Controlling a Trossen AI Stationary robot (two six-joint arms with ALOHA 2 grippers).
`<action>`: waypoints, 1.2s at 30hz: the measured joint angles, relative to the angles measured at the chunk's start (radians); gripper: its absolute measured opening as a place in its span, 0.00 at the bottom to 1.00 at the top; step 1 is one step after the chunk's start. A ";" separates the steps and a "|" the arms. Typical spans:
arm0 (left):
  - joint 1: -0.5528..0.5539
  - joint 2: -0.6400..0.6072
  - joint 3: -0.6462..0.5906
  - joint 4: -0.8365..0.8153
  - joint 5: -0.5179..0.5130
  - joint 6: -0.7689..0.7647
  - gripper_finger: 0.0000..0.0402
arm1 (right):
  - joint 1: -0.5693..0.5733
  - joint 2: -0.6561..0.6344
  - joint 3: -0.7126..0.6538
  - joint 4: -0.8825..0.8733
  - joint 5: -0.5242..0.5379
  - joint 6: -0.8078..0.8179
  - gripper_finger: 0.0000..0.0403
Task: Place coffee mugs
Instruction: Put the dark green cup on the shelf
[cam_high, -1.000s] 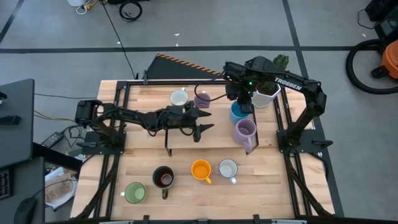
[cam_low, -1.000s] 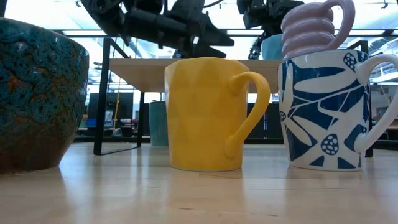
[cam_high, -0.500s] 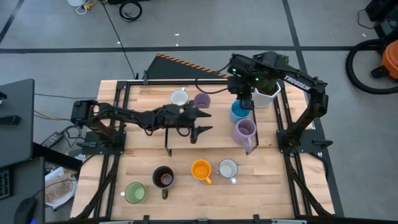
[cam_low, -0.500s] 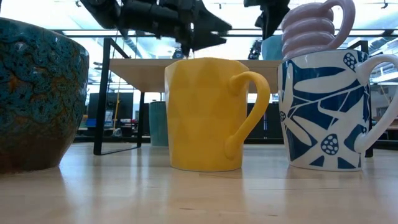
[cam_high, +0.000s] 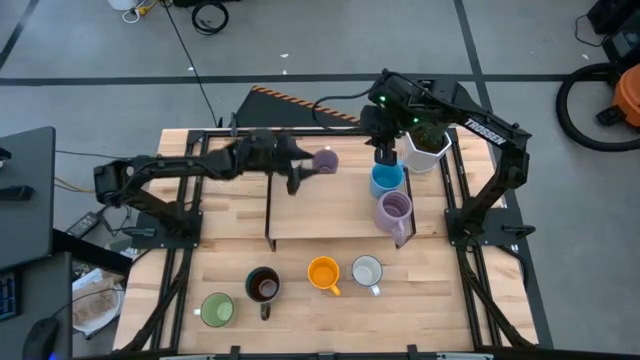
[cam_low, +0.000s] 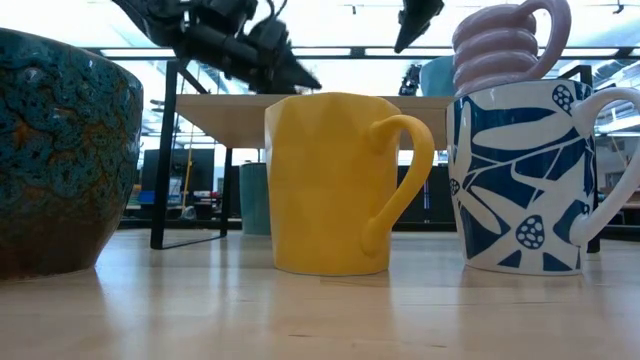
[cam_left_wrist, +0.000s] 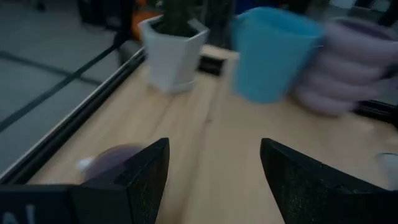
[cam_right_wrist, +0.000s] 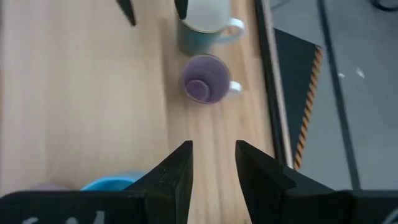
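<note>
- Two claws hang above the shelf (cam_high: 330, 215), both empty.
- Left gripper (cam_high: 297, 172) spread wide, just beside the small purple mug (cam_high: 325, 160) at the shelf's back edge.
- Right gripper (cam_high: 385, 152) fingers apart, over the blue mug (cam_high: 386, 179).
- Ribbed lavender mug (cam_high: 393, 212) sits just in front of the blue one.

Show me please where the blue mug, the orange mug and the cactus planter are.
blue mug (cam_high: 385, 179): high view, on its blue inside near the rim.
orange mug (cam_high: 322, 271): high view, on its open top.
cactus planter (cam_left_wrist: 171, 51): left wrist view, on the white front wall of the pot.
</note>
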 joint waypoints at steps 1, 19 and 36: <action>0.028 0.000 0.004 -0.026 0.014 0.000 0.64 | 0.002 0.000 0.000 -0.001 0.021 0.011 0.31; 0.208 0.008 0.238 -0.596 -0.006 0.114 0.64 | 0.155 -0.134 -0.070 0.062 0.198 0.156 0.27; 0.187 0.140 0.429 -0.827 -0.060 0.107 0.51 | 0.244 -0.326 -0.316 0.362 0.197 0.149 0.21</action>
